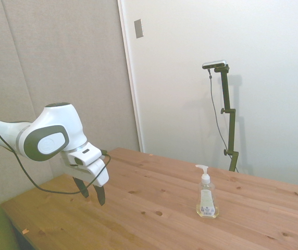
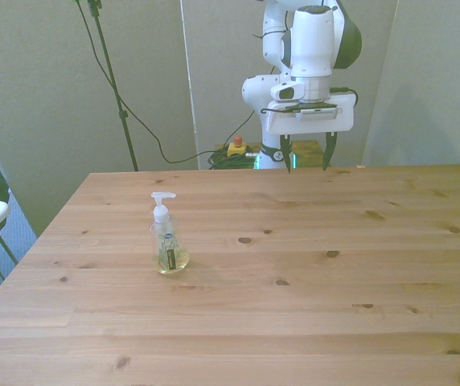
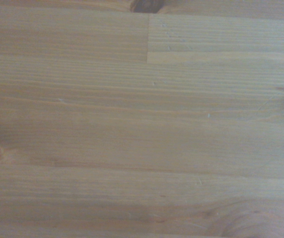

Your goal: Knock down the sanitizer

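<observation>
Standing upright on the table (image 2: 310,322), the sanitizer (image 2: 168,245) sits toward the front view's left; we see the gripper (image 2: 305,152) well apart from it, fingers spread and grasping nothing.

Sanitizer (image 2: 169,245): clear, pale yellow liquid, white pump, white label (dark strip). Table (image 2: 310,281): light pine, dark knots. Gripper (image 2: 307,149): white body, black fingers.
</observation>
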`<state>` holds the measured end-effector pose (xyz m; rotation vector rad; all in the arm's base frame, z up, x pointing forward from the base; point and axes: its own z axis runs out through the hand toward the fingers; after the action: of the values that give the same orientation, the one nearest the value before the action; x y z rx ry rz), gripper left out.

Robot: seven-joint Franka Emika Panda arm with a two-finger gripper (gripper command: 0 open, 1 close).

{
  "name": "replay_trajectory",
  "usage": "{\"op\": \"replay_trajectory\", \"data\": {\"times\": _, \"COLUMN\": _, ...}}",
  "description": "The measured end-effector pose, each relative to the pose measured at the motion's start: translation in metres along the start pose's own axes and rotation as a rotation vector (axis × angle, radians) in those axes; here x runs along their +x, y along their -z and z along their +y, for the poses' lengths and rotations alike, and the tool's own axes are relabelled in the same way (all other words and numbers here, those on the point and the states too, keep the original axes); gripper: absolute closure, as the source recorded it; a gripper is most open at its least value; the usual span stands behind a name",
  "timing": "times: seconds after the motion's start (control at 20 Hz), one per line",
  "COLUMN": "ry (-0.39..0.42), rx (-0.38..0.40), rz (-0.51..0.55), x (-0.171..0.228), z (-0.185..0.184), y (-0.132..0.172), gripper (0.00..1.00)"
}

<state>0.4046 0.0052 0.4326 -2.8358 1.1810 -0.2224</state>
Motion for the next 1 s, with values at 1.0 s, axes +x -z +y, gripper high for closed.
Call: {"op": "replay_trajectory", "data": {"times": 1.0, "ry": -0.217, "rx": -0.094, "rz": 0.084, "x": 0.187, "z": 0.081, "y": 0.01, "gripper": 0.0}}
